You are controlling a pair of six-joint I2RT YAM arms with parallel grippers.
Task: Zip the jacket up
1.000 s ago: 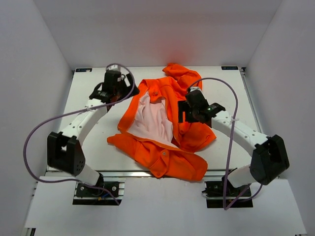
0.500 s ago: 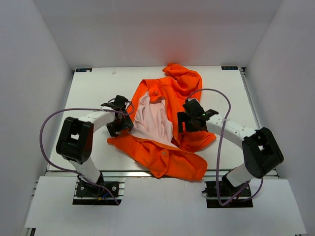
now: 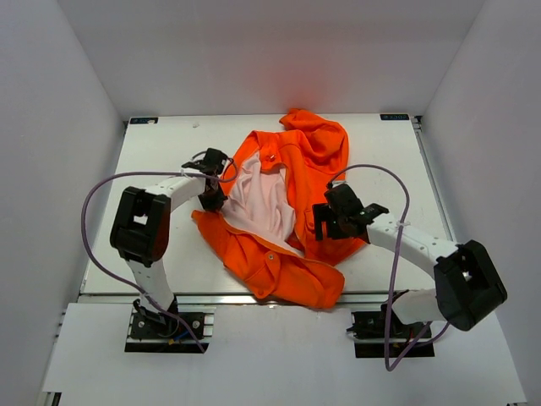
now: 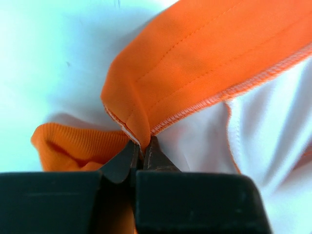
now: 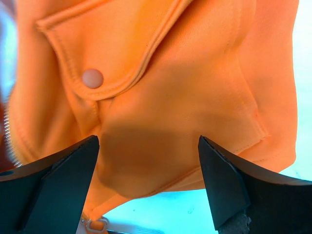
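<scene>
Orange fabric of the jacket (image 3: 292, 169) lies crumpled and spread open mid-way across the white surface (image 3: 161, 161) in the top view, pale pink lining (image 3: 266, 203) showing, the left tool (image 3: 217, 194) at its left edge and the right tool (image 3: 323, 223) over its right side. Only the left wrist view shows the left tool (image 4: 141, 151) pinched closed on a stitched hem fold, a ribbed cuff (image 4: 68, 141) beside it; only the right wrist view shows the right tool (image 5: 148, 161) spread wide, gripping nothing, above a pocket flap (image 5: 122, 44) with a round snap (image 5: 92, 78), zipper teeth (image 5: 7, 129) at the margin.
</scene>
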